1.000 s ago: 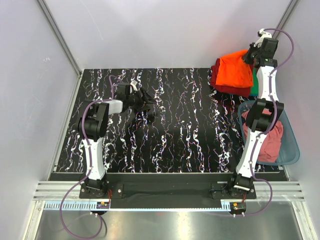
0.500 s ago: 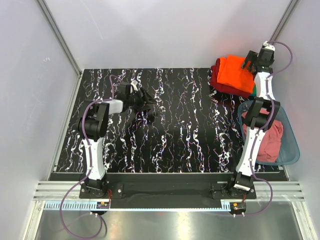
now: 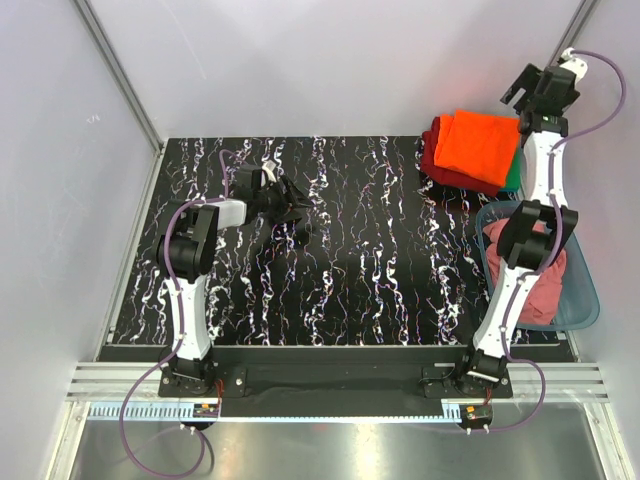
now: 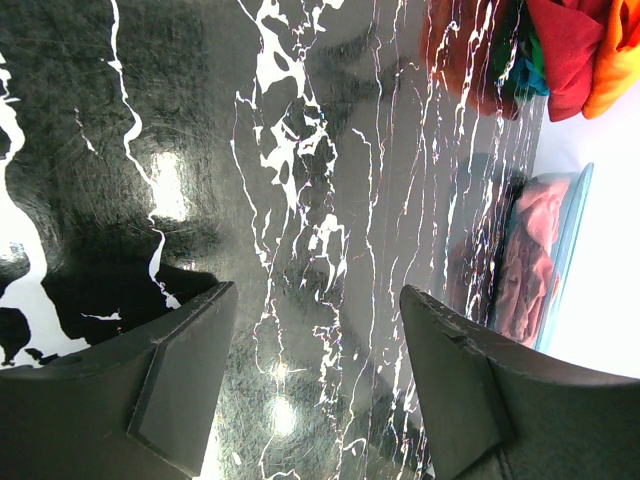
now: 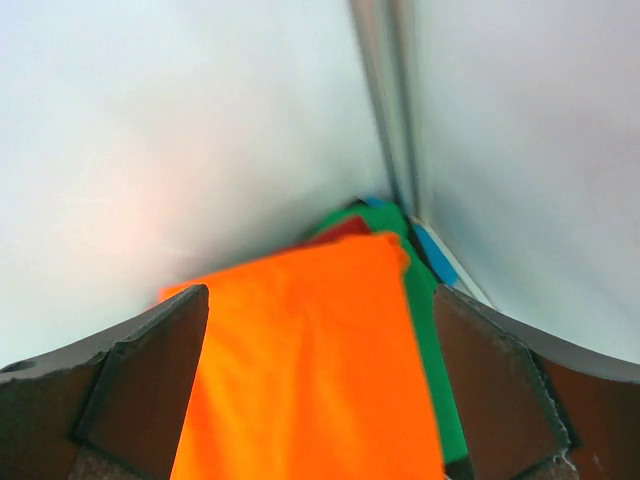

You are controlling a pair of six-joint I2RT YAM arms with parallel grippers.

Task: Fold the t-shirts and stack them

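Note:
A folded bright orange t-shirt (image 3: 478,146) lies on top of the stack at the far right corner, over a dark red t-shirt (image 3: 434,160) and a green one (image 3: 513,178). My right gripper (image 3: 518,95) hangs open above and behind that stack, holding nothing. Its wrist view looks down on the orange t-shirt (image 5: 310,370), with the green edge (image 5: 430,330) beside it, seen between the spread fingers of the right gripper (image 5: 320,300). A salmon-pink t-shirt (image 3: 545,282) lies crumpled in the tub. My left gripper (image 3: 297,203) hovers open and empty over the left of the table; in its wrist view the left gripper (image 4: 320,370) frames bare table.
A translucent blue-grey tub (image 3: 585,300) stands at the right edge by the right arm. The black marbled table (image 3: 360,260) is walled by white panels on three sides. In the left wrist view the stack (image 4: 570,50) and the tub (image 4: 560,260) show far off.
My right gripper opened and let go of the orange t-shirt, then rose and drew back toward the far right corner. The orange shirt settled flat on the stack. The left arm has not moved.

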